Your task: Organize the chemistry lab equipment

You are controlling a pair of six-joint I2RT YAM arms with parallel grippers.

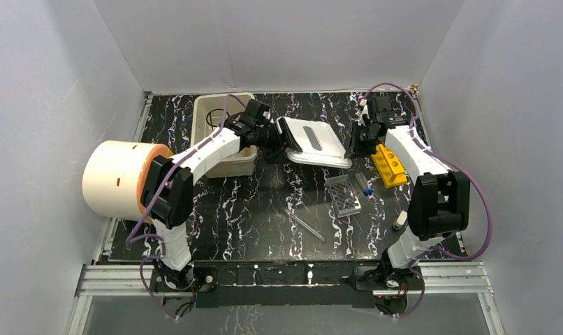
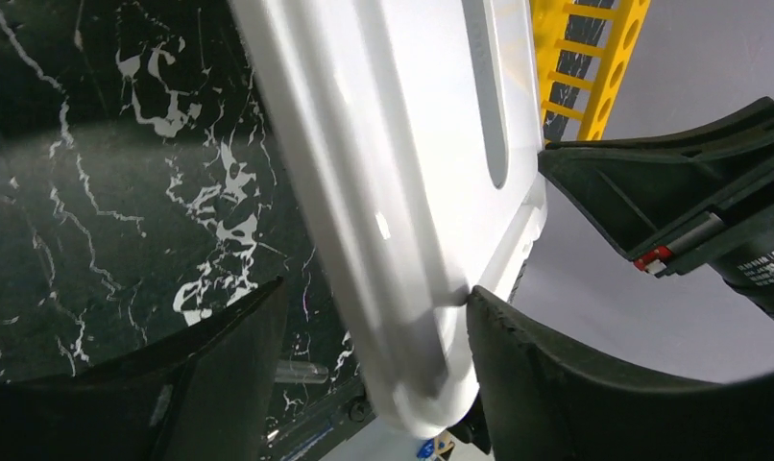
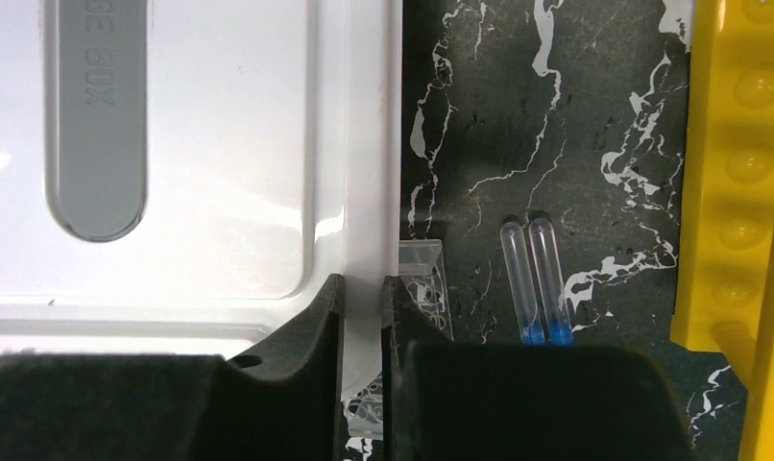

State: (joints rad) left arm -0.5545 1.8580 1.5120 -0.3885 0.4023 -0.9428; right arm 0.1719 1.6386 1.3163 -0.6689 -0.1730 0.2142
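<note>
1. Left arm reaches forward and right across the beige bin [image 1: 210,105]. Its wrist is turned toward the centre of the counter [image 1: 251,209].
2. Left pincer [image 2: 378,288] is spread wide around the left end of the white lid [image 1: 312,142]. One finger [image 2: 518,384] touches the lid's edge. The other shows a gap with counter visible, so there is no clamp.
3. Right arm is folded up at the elbow with its forearm angled in toward centre. The right pincer [image 3: 363,280] is nearly closed and pinches the lid's right rim between its fingers.
4. The lid hangs between the two arms, tilted, above the counter and just right of the bin.
5. The yellow tube rack [image 1: 390,166] lies on the counter under and beside the right forearm.
6. The silver perforated rack [image 1: 343,195] sits just below the lid's near edge. Two blue-capped vials [image 3: 537,279] lie side by side between it and the yellow rack.
7. A glass rod [image 1: 306,225] lies diagonally mid-counter, apart from the rest.
8. A small white item [image 1: 399,220] sits near the right arm's elbow, too small to identify.
9. The big cream cylinder [image 1: 114,178] lies on its side at far left, against the left arm's elbow.
</note>
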